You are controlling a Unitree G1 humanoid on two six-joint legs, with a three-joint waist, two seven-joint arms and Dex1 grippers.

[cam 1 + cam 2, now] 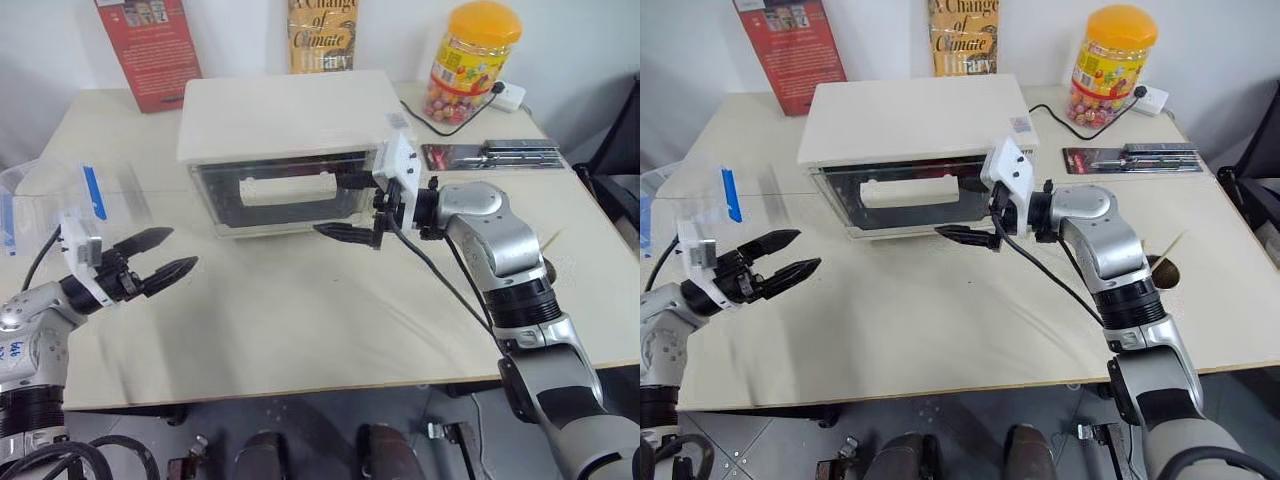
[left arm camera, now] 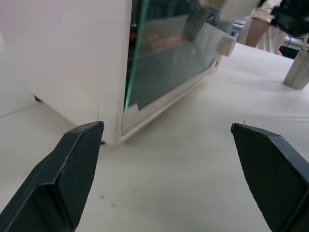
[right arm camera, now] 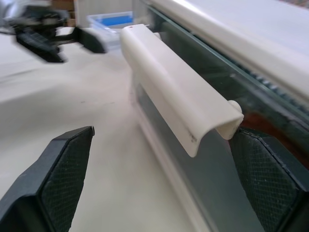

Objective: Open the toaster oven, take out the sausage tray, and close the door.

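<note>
oven (image 1: 285,115) interior dim behind glass door (image 1: 280,195)

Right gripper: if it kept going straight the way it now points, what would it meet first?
Probably the white bar handle on the glass door of the cream-white toaster oven. The open right gripper points along the door front, one finger either side of the handle's end; depth is unclear.
</note>
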